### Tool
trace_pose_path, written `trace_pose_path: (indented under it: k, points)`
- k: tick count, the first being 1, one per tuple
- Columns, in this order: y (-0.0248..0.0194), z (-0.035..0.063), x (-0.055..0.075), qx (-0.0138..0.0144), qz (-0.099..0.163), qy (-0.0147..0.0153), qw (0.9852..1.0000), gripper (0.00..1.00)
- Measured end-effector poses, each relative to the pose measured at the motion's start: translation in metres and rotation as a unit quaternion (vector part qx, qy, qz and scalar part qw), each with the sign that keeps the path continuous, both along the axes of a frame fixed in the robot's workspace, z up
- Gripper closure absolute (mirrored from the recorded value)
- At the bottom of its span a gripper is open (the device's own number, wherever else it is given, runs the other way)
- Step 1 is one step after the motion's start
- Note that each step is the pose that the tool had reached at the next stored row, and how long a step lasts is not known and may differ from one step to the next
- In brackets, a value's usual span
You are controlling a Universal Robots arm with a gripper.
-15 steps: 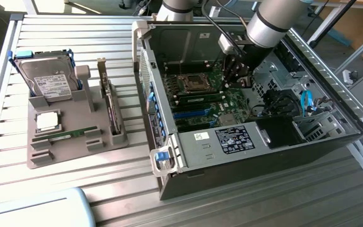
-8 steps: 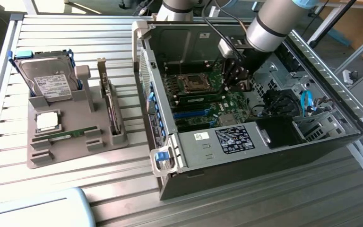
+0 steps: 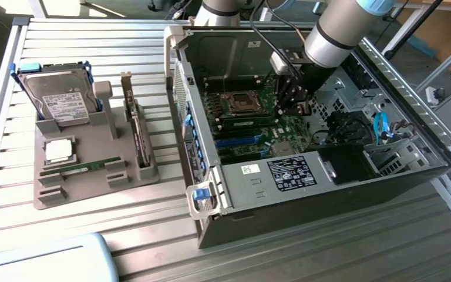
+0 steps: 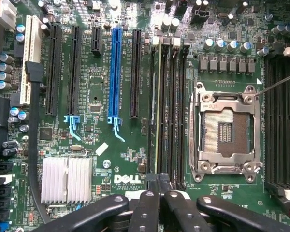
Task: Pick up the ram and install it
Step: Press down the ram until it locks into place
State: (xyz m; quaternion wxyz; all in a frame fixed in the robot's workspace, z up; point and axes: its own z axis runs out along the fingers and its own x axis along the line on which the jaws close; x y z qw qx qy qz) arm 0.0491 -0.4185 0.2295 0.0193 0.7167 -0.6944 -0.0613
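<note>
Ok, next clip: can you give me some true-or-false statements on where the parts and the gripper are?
1. The processor socket on the motherboard is empty. True.
2. The hard drive sits inside the computer case. False: it stands in the gray tray outside the case.
3. The gripper is above the motherboard, inside the case. True.
4. The tray holds no ram stick. False: a green ram stick lies in it.
</note>
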Motion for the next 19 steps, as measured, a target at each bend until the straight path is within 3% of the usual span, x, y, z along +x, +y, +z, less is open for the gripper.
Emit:
trace_pose_path:
  k: [9,14,19]
  points:
    - [0.0000,0.0284,0.000,0.0000,0.000,-0.0002,1.0000,0.89]
    - [0.0000,0.0279,-0.004,0.0003,0.001,-0.0003,1.0000,0.89]
    - [0.0000,0.0264,-0.031,0.0004,0.001,-0.0024,1.0000,0.89]
